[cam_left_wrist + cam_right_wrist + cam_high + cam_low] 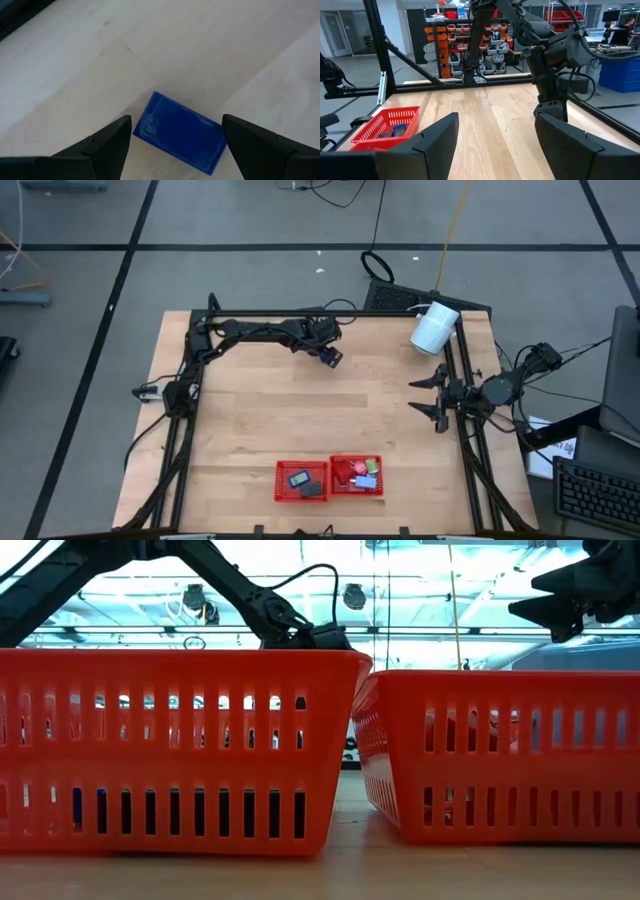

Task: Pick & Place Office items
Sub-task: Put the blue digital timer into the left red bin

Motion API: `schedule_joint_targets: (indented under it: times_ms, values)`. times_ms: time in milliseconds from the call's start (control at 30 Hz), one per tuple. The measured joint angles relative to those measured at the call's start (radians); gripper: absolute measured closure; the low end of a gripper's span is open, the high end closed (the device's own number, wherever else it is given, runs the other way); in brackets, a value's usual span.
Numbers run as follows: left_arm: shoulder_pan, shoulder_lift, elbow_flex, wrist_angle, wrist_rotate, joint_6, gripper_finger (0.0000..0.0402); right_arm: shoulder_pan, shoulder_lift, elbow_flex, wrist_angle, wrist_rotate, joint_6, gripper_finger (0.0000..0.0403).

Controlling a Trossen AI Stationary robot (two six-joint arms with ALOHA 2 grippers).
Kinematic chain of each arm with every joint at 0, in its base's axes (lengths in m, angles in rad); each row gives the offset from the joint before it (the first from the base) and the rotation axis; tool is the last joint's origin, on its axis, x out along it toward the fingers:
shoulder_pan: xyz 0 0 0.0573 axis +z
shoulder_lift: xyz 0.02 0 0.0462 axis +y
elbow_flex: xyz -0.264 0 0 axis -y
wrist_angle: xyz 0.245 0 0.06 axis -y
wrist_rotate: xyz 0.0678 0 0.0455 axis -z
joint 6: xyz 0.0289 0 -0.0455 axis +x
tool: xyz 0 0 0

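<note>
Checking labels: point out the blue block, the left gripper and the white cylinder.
blue block [181, 134]: left wrist view, middle of its top face.
left gripper [177, 145]: left wrist view, midway between its open fingertips.
white cylinder [435, 328]: high view, middle of its side.

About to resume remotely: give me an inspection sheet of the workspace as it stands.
Surface: wooden table, bare in the middle.
Job's things: blue block on the wood between the left gripper's fingers; other pieces in two red trays at the near edge.
Clutter: white cylinder at the far right corner.
Grippers: left gripper open over the blue block; right gripper open, waiting at the right edge.
Cables: black and yellow leads on the floor behind.
Surroundings: keyboard at right; shelving beyond.
</note>
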Motion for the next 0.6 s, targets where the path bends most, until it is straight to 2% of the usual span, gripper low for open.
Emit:
schedule_joint_targets:
  times_ms: [200, 433, 600]
  values:
    - [-0.007, -0.003, 0.000, -0.020, 0.043, -0.010, 0.0087, 0.000, 0.000, -0.007, 0.001, 0.000, 0.000, 0.0149]
    - [-0.018, -0.004, 0.001, -0.120, 0.271, 0.004, 0.0087, 0.000, 0.000, -0.007, 0.001, 0.000, 0.000, 0.0149]
    - [-0.019, -0.011, 0.004, -0.220, 0.285, 0.019, 0.0087, 0.000, 0.000, -0.007, 0.001, 0.000, 0.000, 0.0149]
